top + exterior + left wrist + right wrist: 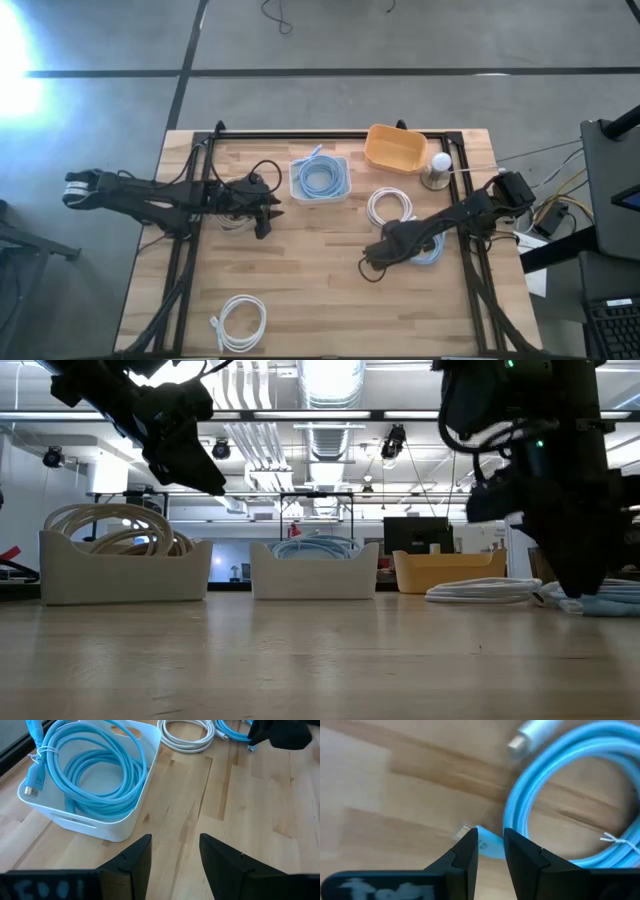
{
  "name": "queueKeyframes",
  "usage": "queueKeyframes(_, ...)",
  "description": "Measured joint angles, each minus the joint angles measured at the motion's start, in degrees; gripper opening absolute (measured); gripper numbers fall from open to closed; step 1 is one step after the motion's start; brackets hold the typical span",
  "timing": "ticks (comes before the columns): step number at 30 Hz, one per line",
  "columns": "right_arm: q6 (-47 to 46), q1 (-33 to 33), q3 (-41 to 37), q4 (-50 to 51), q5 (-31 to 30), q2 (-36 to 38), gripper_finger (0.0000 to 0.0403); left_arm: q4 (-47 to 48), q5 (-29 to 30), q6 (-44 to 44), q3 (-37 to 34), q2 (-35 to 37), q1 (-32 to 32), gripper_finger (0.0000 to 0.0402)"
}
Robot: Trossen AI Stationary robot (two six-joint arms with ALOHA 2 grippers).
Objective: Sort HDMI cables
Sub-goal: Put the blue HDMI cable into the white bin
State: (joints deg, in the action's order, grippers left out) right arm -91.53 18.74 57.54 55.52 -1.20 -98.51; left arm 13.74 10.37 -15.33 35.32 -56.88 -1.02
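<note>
Right pincer (490, 851) low over the counter (320, 290) at about 4 o'clock, fingers narrowing around the plug end of a loose light blue HDMI cable (560, 795), not yet clamped. Best to pinch the plug squarely, lift slowly so the coil trails free of the white coil (390, 207) beside it. Destination likely the white bin (319, 196) at 12 o'clock, already holding 1 blue coil. Left pincer (175, 857) open, waiting near that bin.

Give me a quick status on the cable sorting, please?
Right pincer closing around blue cable plug. Left pincer open, empty, beside white bin. Nothing blocking.
</note>
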Motion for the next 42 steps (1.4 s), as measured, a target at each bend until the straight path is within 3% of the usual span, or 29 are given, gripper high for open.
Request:
queueKeyframes(9,0.8,-0.1,4.9,7.3,-6.3,0.0,0.0091,0.0,0.0,0.1,0.0,0.0,0.0,0.0170)
queueKeyframes(19,-0.8,0.0,1.8,4.7,-5.7,0.0,0.0114,0.0,0.0,0.5,0.0,0.0,0.0,0.0170)
queueKeyframes(26,-2.6,0.0,-3.1,-3.5,-4.5,0.0,0.0133,0.0,0.0,0.7,0.0,0.0,0.0,0.0170)
queueKeyframes(32,-5.6,0.1,-5.7,-4.7,-7.0,0.2,0.0140,-0.5,0.0,5.6,0.0,0.0,0.0,0.0170)
queueKeyframes(36,-5.7,0.1,-5.9,-5.6,-7.4,0.2,0.0124,-2.1,0.0,8.9,0.0,0.0,0.0,0.0170)
queueKeyframes(42,-2.6,0.1,-4.6,-6.2,-7.5,0.0,0.0054,-3.2,0.0,13.5,0.0,0.0,0.0,0.0170)
